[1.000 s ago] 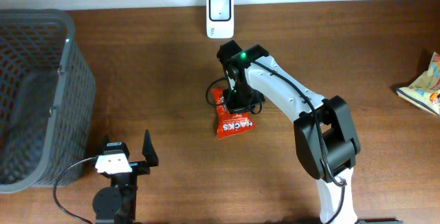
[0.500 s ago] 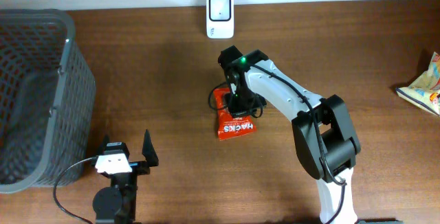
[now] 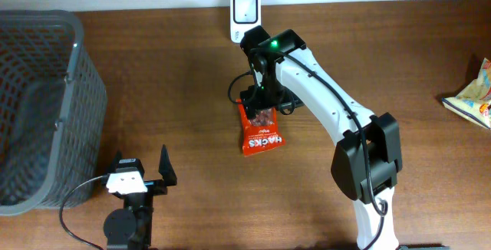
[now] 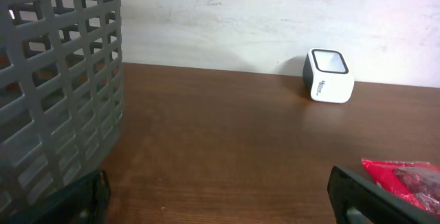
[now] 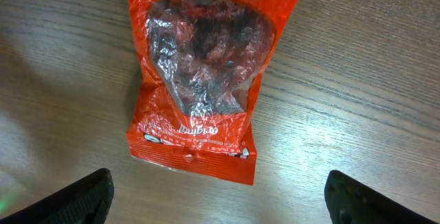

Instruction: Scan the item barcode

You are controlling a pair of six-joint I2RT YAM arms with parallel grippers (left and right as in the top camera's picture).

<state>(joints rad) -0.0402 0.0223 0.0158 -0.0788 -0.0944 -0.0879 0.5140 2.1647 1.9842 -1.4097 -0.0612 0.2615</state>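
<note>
Grey basket (image 3: 38, 104) at 9 o'clock table edge. Left gripper (image 3: 141, 162) at 7 o'clock, jaws wide, empty. White scanner (image 3: 245, 18) at 12 o'clock. Red snack bag (image 3: 261, 131) flat on table, 6 o'clock from scanner. Right gripper (image 5: 220, 191) over bag's 12 o'clock end, fingers spread wide, holding nothing, bag clear of both. Yellow packet (image 3: 469, 97) at 3 o'clock edge.

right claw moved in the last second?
Yes. The right claw shifted toward the scanner and now stands open over the red snack bag.
</note>
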